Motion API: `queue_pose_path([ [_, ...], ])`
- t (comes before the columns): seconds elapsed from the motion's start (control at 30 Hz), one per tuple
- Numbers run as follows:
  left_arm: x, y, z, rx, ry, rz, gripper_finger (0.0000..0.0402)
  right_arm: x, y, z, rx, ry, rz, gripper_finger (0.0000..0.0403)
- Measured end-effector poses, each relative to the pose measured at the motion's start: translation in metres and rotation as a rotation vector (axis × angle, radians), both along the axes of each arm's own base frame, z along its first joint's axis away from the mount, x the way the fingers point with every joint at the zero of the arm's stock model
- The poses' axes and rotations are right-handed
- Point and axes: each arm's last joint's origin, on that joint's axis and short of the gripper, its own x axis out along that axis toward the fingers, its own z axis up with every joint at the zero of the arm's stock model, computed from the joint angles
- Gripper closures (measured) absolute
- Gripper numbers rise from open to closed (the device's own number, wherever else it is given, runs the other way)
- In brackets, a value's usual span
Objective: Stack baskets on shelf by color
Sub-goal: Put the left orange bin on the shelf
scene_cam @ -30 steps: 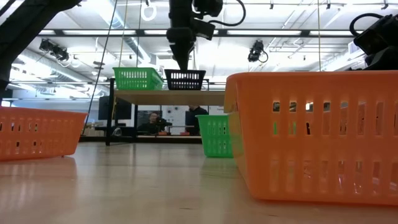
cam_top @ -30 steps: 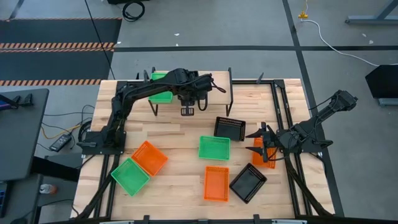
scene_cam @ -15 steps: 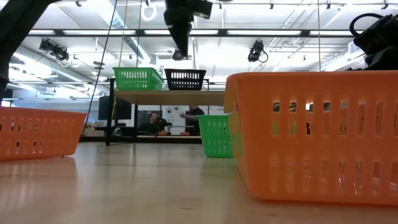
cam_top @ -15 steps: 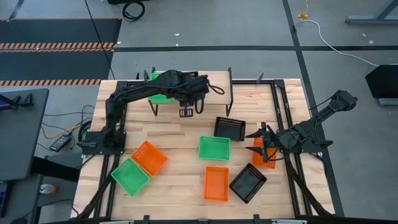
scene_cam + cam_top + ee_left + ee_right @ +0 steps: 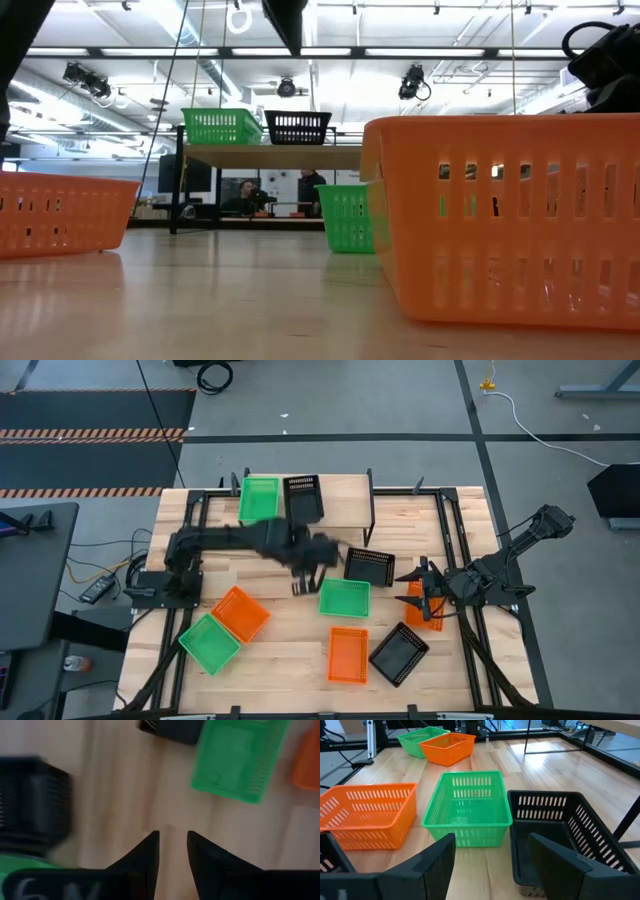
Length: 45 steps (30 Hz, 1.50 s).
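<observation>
Pulled back from shelf [image 5: 340,488], left gripper [image 5: 301,589] empty, fingers slightly parted, hovering beside green basket [image 5: 344,598]. Right gripper [image 5: 421,589] spread wide, idle. Best to centre over one wall before descending.

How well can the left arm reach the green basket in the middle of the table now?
Probably yes. The left claw hangs empty, fingers slightly apart, just beside the green basket, and nothing lies between them. The black basket touching its far corner leaves the near rim free.
</observation>
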Motion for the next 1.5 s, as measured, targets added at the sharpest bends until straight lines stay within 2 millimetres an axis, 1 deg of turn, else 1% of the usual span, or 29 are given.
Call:
queue_pose_path([
  [0.07, -0.003, -0.015, -0.003, -0.022, 0.014, 0.065, 0.0294, 0.0, 0.0, 0.0, 0.002, 0.002, -0.002, 0.0147],
  [0.1, -0.002, -0.022, -0.004, -0.039, -0.012, 0.108, 0.0294, 0.0, 0.0, -0.001, 0.001, 0.005, -0.001, 0.0147],
  [0.27, -0.009, -0.056, -0.02, -0.109, -0.004, 0.251, 0.0294, 0.0, 0.001, -0.001, 0.038, 0.01, -0.003, 0.0147],
  [0.4, -0.018, -0.081, -0.054, -0.159, 0.126, 0.344, 0.0294, 0.001, 0.002, -0.002, 0.059, 0.021, 0.02, 0.0147],
  [0.53, -0.033, -0.098, -0.092, -0.17, 0.293, 0.415, 0.0294, 0.001, 0.002, -0.003, 0.103, 0.032, 0.031, 0.0147],
  [0.6, -0.04, -0.106, -0.104, -0.169, 0.341, 0.449, 0.0294, 0.001, 0.003, -0.004, 0.111, 0.037, 0.032, 0.0147],
  [0.7, -0.047, -0.118, -0.111, -0.172, 0.354, 0.498, 0.0294, 0.001, 0.003, -0.004, 0.127, 0.04, 0.034, 0.0147],
  [0.8, -0.051, -0.131, -0.113, -0.175, 0.327, 0.531, 0.0294, 0.001, 0.003, -0.004, 0.138, 0.044, 0.036, 0.0147],
  [0.93, -0.056, -0.14, -0.114, -0.158, 0.309, 0.564, 0.0294, 0.001, 0.004, -0.005, 0.148, 0.052, 0.052, 0.0147],
  [1.0, -0.059, -0.142, -0.119, -0.13, 0.294, 0.579, 0.0294, 0.001, 0.004, -0.006, 0.149, 0.062, 0.064, 0.0147],
  [1.13, -0.067, -0.142, -0.138, -0.088, 0.335, 0.594, 0.0294, 0.001, 0.005, -0.006, 0.176, 0.074, 0.083, 0.0147],
  [1.27, -0.072, -0.142, -0.158, -0.089, 0.356, 0.607, 0.0294, 0.001, 0.005, -0.007, 0.176, 0.083, 0.089, 0.0147],
  [1.37, -0.068, -0.145, -0.166, -0.141, 0.311, 0.604, 0.0294, 0.001, 0.005, -0.007, 0.175, 0.085, 0.089, 0.0147],
  [1.43, -0.063, -0.148, -0.167, -0.187, 0.269, 0.594, 0.0295, 0.001, 0.005, -0.007, 0.175, 0.085, 0.088, 0.0147],
  [1.5, -0.062, -0.148, -0.167, -0.193, 0.263, 0.596, 0.0296, 0.001, 0.005, -0.008, 0.173, 0.089, 0.088, 0.0147],
])
